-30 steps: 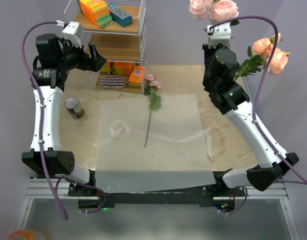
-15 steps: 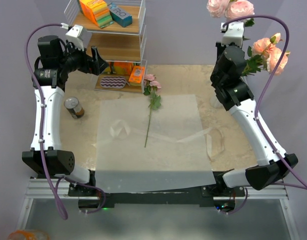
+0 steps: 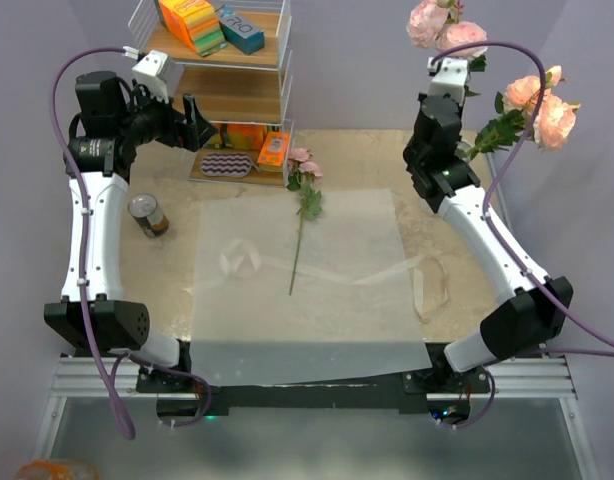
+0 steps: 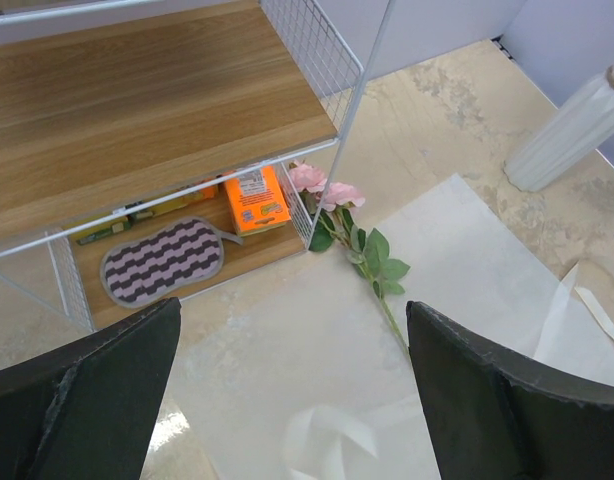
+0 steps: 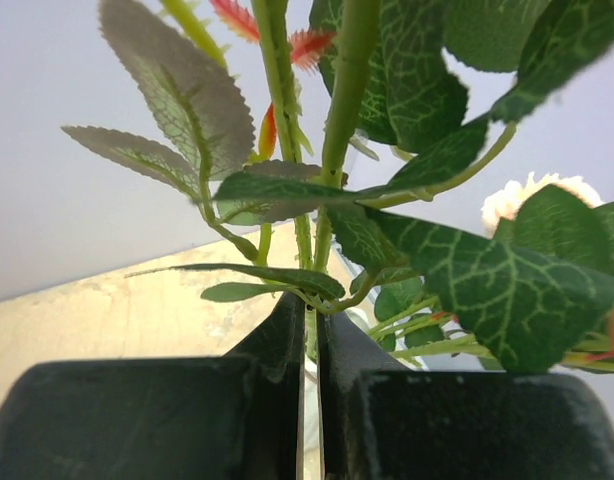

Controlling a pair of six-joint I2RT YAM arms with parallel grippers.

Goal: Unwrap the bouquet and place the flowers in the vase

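The bouquet is undone. Its translucent paper [image 3: 307,290] lies flat on the table, with the cream ribbon [image 3: 432,285] loose at its right edge. One of the flowers [image 3: 302,200] lies on the paper, its pink head toward the shelf. My right gripper [image 5: 309,330] is shut on green stems, and their pink heads [image 3: 442,25] stand high above the right arm [image 3: 439,140]. More pink roses [image 3: 537,100] lean out to the right behind it. The white ribbed vase [image 4: 562,140] shows best in the left wrist view. My left gripper [image 4: 292,305] hangs open and empty near the shelf.
A wire shelf [image 3: 212,95] with boxes, a sponge pack and a patterned mat [image 4: 162,262] stands at the back left. A small metal can [image 3: 147,215] sits on the table at the left, beside the paper.
My right arm swung right with its held roses, then came back left and a little lower. The left arm, the lying rose and the paper stayed put.
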